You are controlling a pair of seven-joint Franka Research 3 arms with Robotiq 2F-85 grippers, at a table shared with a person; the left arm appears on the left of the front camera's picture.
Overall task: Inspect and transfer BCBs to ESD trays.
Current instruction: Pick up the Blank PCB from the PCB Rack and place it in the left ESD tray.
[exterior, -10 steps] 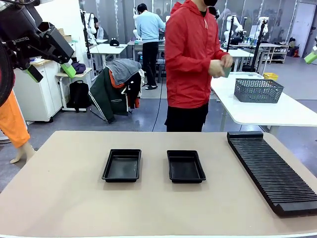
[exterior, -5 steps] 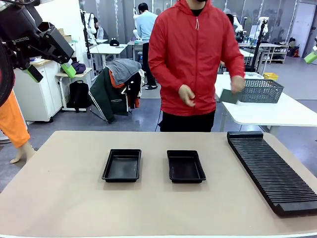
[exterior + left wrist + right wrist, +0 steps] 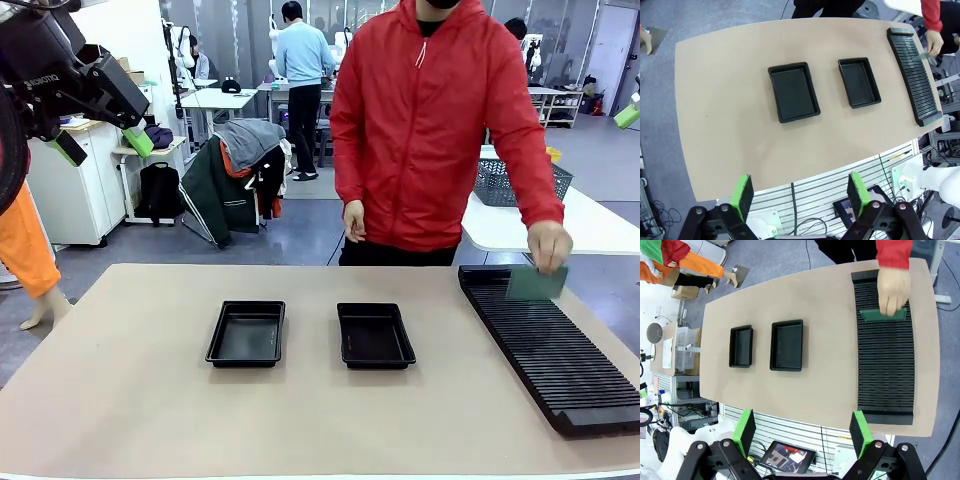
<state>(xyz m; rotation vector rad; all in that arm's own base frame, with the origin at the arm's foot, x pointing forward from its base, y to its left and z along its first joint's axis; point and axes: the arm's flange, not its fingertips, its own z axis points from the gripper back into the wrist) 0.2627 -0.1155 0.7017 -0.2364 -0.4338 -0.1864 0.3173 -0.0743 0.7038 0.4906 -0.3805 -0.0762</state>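
Beige tabletop [image 3: 130, 400] bears two black trays [image 3: 246, 335] [image 3: 374, 336]. A person's hand [image 3: 549, 244] holds a green board [image 3: 536, 285] at the rack [image 3: 550, 365]. The left gripper [image 3: 800, 192] and right gripper [image 3: 802, 434] gape wide.

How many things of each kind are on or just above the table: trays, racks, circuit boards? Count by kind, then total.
ESD trays: 2
Slotted rack: 1
BCB: 1
Total: 4

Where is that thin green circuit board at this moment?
In the front view, the thin green circuit board is in the person's hand, at the far end of the long black ribbed rack on the right side of the table.
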